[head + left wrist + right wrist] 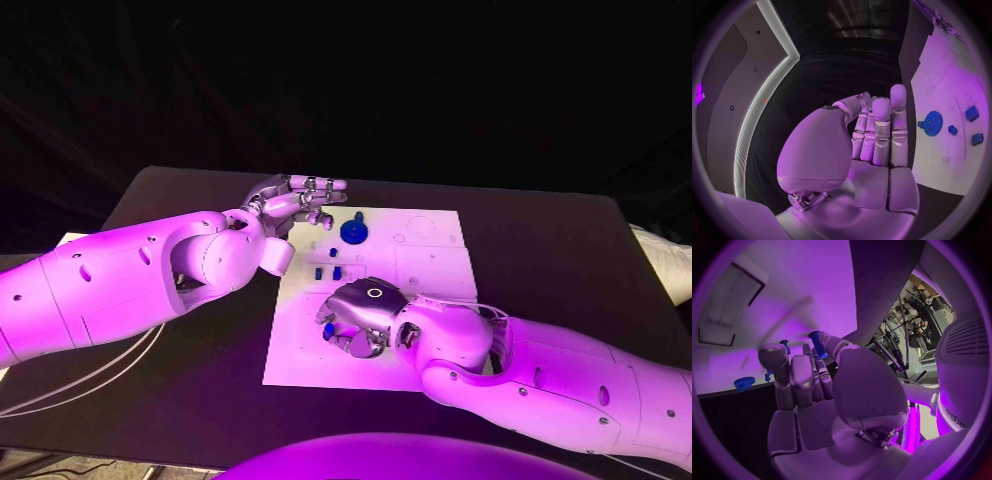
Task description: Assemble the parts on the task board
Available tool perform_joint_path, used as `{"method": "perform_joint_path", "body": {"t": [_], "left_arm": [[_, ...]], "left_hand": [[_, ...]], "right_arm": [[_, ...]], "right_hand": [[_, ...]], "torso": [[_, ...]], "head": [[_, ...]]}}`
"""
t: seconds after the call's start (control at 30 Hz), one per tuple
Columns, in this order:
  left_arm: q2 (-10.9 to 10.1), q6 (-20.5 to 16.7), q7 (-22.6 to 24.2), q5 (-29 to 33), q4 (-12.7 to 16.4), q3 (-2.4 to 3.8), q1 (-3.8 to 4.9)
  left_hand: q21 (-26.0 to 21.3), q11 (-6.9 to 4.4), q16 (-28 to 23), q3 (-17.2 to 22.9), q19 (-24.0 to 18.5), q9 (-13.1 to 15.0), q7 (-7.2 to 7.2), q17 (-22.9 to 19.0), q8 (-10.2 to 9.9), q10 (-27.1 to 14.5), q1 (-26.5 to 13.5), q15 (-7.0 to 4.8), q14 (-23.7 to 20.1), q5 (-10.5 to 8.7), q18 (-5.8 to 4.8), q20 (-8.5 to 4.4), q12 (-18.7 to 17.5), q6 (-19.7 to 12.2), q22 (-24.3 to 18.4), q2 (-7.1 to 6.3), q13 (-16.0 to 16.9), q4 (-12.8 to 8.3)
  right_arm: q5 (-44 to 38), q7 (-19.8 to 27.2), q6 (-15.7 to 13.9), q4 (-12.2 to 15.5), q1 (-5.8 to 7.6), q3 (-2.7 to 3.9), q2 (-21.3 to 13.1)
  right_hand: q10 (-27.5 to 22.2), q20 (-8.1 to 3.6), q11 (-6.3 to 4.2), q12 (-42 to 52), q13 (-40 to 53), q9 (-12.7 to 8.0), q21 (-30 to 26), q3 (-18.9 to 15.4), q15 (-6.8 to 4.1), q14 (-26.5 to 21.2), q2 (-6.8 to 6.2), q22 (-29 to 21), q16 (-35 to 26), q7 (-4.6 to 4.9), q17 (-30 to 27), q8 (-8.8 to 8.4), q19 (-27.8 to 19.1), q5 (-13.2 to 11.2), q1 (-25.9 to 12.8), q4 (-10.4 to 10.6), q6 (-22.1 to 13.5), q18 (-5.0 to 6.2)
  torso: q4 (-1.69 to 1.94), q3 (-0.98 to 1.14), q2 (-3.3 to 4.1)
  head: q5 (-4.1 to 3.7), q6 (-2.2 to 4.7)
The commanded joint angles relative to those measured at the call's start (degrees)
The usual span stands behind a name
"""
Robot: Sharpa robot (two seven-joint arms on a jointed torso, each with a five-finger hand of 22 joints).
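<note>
Right hand (358, 318) pinches a small blue plastic peg (817, 344) at its fingertips above the white flat task board (433, 262). Left hand (293, 205) holds nothing, fingers extended; a blue toothed gear (932, 123) lies beyond its fingertips.

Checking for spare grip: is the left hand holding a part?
No: in the left wrist view the left hand has bare, upright fingers, and the blue gear lies apart on the task board.

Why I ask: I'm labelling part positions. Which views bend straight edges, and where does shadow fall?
Head view: the task board keeps straight edges; shadow lies beside the right hand. Left wrist view: the board's edge bows near the circle's rim, beside the blue gear. Right wrist view: board edges curve; the hand pinches a blue part.
</note>
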Motion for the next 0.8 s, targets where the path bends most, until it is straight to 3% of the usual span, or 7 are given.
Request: {"method": "perform_joint_path", "body": {"t": [0.03,0.07,0.3,0.5,0.6,0.7,0.8], "left_arm": [[0.0,1.0,0.2,-0.2,0.1,0.03,0.00],[0.0,1.1,0.1,-0.2,0.1,0.03,0.00],[-0.1,1.1,0.1,-0.2,0.1,0.03,0.00],[-0.3,1.0,0.0,-0.2,0.1,0.00,0.00],[-0.6,1.0,0.0,-0.2,0.2,-0.11,-0.01],[-0.9,0.8,0.0,-0.3,0.4,-0.25,-0.01],[-1.2,0.7,0.0,-0.3,0.6,-0.33,0.00]], "left_hand": [[-0.3,-0.13,-0.2,-0.2,-0.1,0.0,0.07,-0.1,0.2,-0.3,0.0,0.01,-0.5,-0.08,1.12,0.00,0.3,-0.5,-0.1,0.57,0.1,-0.2],[-0.3,-0.13,-0.2,-0.2,-0.1,0.0,0.07,-0.1,0.2,-0.3,0.0,0.01,-0.5,-0.08,1.12,0.00,0.3,-0.5,-0.1,0.57,0.1,-0.2],[-0.3,-0.11,-0.1,-0.2,-0.1,0.0,0.10,-0.2,0.2,-0.5,0.1,0.01,-0.6,-0.09,1.12,0.00,0.6,-0.5,-0.1,0.66,0.1,-0.4],[-0.3,-0.11,-0.1,-0.2,-0.1,0.0,0.10,-0.2,0.2,-0.5,0.1,0.01,-0.6,-0.09,1.12,0.00,0.6,-0.5,-0.1,0.66,0.1,-0.4],[-0.3,-0.11,-0.1,-0.2,-0.1,0.0,0.10,-0.2,0.2,-0.5,0.1,0.01,-0.6,-0.09,1.12,0.00,0.6,-0.5,-0.1,0.66,0.1,-0.4],[-0.3,-0.11,-0.1,-0.2,-0.1,0.0,0.10,-0.2,0.2,-0.5,0.1,0.01,-0.6,-0.09,1.12,0.00,0.6,-0.5,-0.1,0.66,0.1,-0.4],[-0.3,-0.11,-0.1,-0.2,-0.1,0.0,0.10,-0.2,0.2,-0.5,0.1,0.01,-0.6,-0.09,1.12,0.00,0.6,-0.5,-0.1,0.66,0.1,-0.4]], "right_arm": [[-0.5,-0.5,0.1,0.1,-0.02,0.02,-0.1],[-0.3,-0.5,-0.6,0.3,-0.02,0.02,-0.2],[0.2,-0.4,-6.8,3.6,-0.03,0.21,-3.0],[4.4,-0.1,-13.7,8.2,0.32,2.42,-9.2],[10.0,-0.6,-14.6,9.9,1.17,3.21,-13.1],[17.1,-2.1,-14.9,11.5,2.32,3.71,-18.5],[20.3,-4.1,-15.1,12.8,2.80,3.93,-23.2]], "right_hand": [[-2.4,0.32,0.47,0.5,0.1,-0.5,-1.9,-1.9,0.52,-0.7,-1.17,-2.5,-1.3,-0.87,-2.0,-0.24,-1.2,0.0,-0.5,-0.1,-2.2,0.99],[-2.8,0.41,0.54,0.7,0.2,-0.5,-2.2,-2.5,0.53,-0.9,-1.22,-2.8,-1.4,-1.17,-2.3,-0.23,-1.3,0.1,-0.7,0.0,-2.6,1.02],[-2.7,0.41,0.31,2.4,0.4,-0.4,-2.6,-6.0,0.39,-0.9,-1.20,-3.2,-1.1,-0.34,-2.6,-0.08,-1.0,0.1,-1.2,0.9,-3.1,1.06],[2.7,-0.11,-0.92,6.0,0.8,0.0,-1.6,-7.1,-0.43,0.2,-0.01,-2.0,-0.3,-0.26,-2.1,0.53,0.4,0.4,-0.2,1.6,-0.2,0.81],[6.1,-0.45,-1.47,7.2,0.6,0.1,-0.8,-6.9,-0.84,0.5,0.25,-0.9,-0.4,-0.51,-2.3,0.60,1.4,0.7,-0.4,2.2,1.3,0.55],[12.4,-0.81,-2.12,9.5,1.4,0.4,2.6,-7.2,-1.41,1.5,0.20,4.1,2.3,-0.25,1.4,1.51,3.7,1.0,-1.7,3.7,3.9,-0.32],[17.4,-1.67,-3.27,11.5,2.9,0.5,6.5,-9.2,-2.36,3.0,-0.96,9.5,6.7,-1.28,7.5,1.93,6.1,3.1,-5.0,6.5,5.0,-1.23]], "torso": [[-0.01,0.05,0.00],[0.00,0.06,0.01],[-0.08,0.11,0.00],[-0.44,0.03,-0.17],[-0.60,-0.03,-0.26],[-0.92,-0.16,-0.33],[-1.19,-0.26,-0.32]], "head": [[-0.13,0.08],[-0.14,0.09],[-0.47,0.39],[-1.04,0.92],[-1.51,1.10],[-2.44,1.59],[-3.32,2.03]]}}
